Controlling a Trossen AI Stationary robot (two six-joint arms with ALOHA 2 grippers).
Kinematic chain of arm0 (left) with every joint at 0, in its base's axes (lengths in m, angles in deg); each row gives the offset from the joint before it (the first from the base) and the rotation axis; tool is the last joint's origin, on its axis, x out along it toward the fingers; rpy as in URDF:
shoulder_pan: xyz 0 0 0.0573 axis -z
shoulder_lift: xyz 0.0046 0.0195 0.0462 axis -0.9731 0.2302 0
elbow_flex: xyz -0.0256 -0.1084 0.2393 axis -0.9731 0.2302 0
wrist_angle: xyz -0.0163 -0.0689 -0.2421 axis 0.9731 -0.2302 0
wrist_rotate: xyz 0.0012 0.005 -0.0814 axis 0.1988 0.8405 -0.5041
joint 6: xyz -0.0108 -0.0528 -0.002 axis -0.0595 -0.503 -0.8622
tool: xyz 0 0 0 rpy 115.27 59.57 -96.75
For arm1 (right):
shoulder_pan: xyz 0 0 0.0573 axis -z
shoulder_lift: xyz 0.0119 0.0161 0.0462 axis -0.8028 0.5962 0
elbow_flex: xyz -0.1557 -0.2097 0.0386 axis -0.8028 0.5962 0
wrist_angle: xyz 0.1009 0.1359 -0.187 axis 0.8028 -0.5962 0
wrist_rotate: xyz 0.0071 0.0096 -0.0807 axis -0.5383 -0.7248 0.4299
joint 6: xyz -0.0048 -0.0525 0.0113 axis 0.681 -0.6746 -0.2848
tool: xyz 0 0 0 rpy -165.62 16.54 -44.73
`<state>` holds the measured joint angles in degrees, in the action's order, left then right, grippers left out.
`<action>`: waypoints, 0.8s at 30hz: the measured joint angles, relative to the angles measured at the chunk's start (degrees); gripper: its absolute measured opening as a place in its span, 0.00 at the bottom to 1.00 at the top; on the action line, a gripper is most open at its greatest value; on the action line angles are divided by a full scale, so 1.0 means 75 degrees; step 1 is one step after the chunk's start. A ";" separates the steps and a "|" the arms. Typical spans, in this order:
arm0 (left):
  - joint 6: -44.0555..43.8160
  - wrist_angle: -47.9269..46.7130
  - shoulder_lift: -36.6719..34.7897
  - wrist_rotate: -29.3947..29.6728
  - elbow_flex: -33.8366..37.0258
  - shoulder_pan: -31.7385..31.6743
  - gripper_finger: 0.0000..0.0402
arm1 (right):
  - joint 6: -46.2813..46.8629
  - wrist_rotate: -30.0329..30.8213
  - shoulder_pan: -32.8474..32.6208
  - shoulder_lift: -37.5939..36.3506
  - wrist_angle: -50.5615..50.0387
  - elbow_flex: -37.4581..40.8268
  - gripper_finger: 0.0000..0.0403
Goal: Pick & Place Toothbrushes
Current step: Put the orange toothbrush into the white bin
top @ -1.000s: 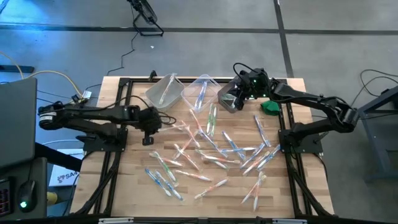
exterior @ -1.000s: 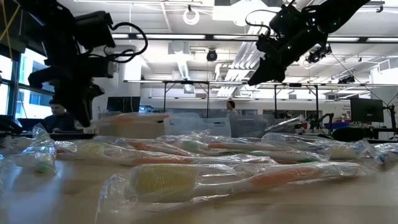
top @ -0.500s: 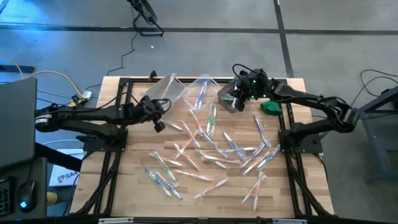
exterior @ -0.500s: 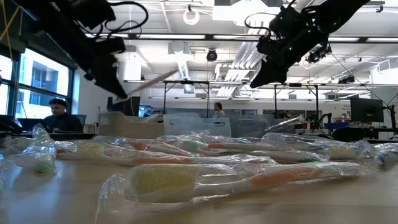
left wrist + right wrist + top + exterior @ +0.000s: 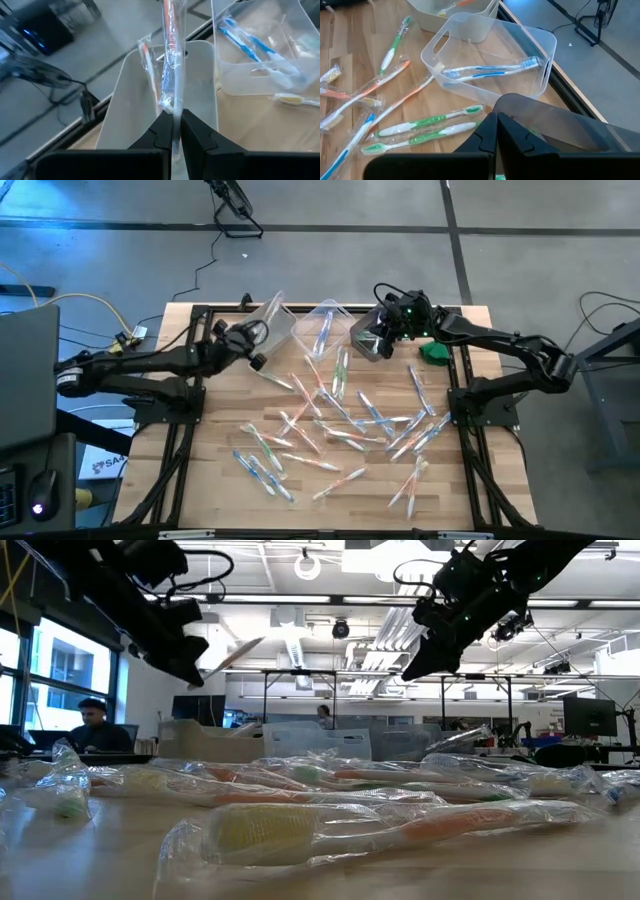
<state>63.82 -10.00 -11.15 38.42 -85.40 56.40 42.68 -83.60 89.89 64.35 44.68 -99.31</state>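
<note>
- Toothbrushes (image 5: 340, 425) in clear wrappers are lying scattered over the middle of your wooden tabletop (image 5: 210, 480), many crossing or touching one another; you cannot count them exactly, but there are well over a dozen, with orange, blue and green handles.
- Your left claw (image 5: 175, 131) is pinching one orange-handled toothbrush (image 5: 172, 55) by the end of its wrapper, holding it above the left bin (image 5: 150, 100) at the far edge.
- That bin is already holding at least one other orange-handled brush.
- Three bins are sitting in a row at the far side: the left bin, a middle bin (image 5: 490, 60) and a right bin (image 5: 555, 125).
- The middle bin is holding two blue-handled brushes (image 5: 490, 71) lying side by side.
- Your right claw (image 5: 496, 131) is clenched with nothing between its fingers, hovering just at the near rim of the right bin.
- Two green-handled brushes (image 5: 427, 127) are lying side by side on the tabletop just in front of the middle bin.
- A small green object (image 5: 433, 351) is sitting beside the right arm, near the right bin.
- A person (image 5: 92, 725) is sitting in the room beyond the tabletop, in the low view.
</note>
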 joint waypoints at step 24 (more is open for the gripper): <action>0.0357 0.1080 0.1869 -0.2831 -0.0003 -0.2859 0.04 | 0.0089 -0.0015 0.0000 0.0000 0.0104 0.0000 0.01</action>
<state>66.49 -1.90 2.87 17.18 -85.42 34.95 43.35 -83.71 89.89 64.35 45.46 -99.31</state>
